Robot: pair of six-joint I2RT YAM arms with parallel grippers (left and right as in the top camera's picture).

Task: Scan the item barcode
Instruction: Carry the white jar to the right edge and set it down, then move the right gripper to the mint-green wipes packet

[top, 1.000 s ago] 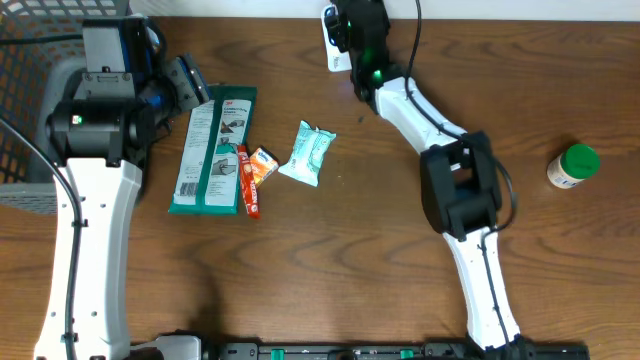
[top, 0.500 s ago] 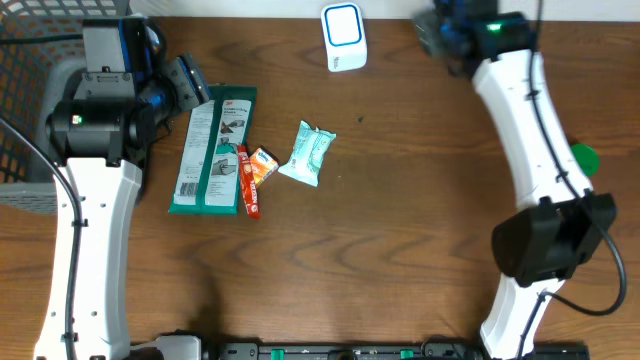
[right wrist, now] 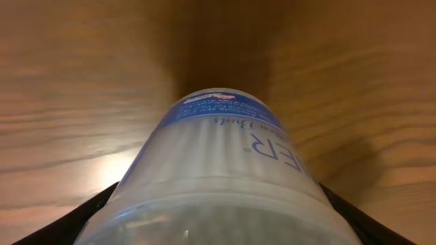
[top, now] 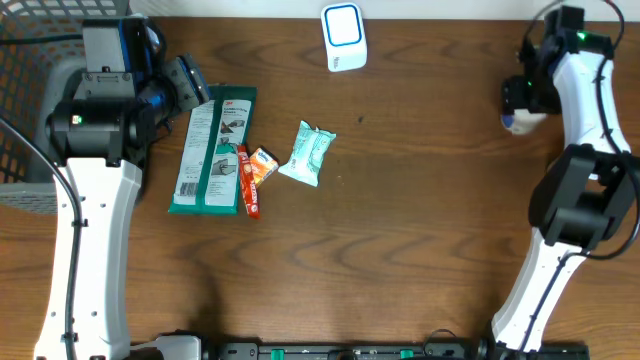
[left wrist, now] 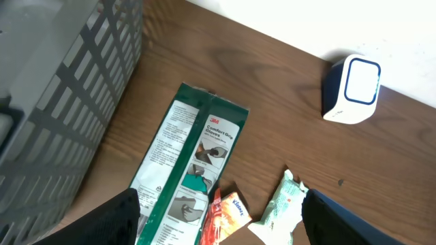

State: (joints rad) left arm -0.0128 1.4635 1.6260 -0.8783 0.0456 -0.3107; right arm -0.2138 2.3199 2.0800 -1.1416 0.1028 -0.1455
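Note:
A clear plastic tub of cotton buds (right wrist: 218, 156) with a blue-rimmed label fills the right wrist view. My right gripper (right wrist: 218, 228) is shut on it, a black finger on each side. From overhead the gripper (top: 527, 95) hangs at the table's far right, with the tub (top: 514, 122) showing white and blue below it. The white and blue scanner (top: 343, 37) stands at the back centre, also visible in the left wrist view (left wrist: 353, 88). My left gripper (left wrist: 231, 224) is open above the packets, holding nothing.
A green and white 3M glove pack (top: 213, 150), an orange Kleenex pack (top: 263, 162), a red packet (top: 248, 190) and a pale green wipes pack (top: 310, 153) lie left of centre. A grey mesh basket (top: 25, 80) stands at the far left.
My right arm has swung from beside the scanner at the back centre over to the far right, carrying the tub. The left arm has not moved.

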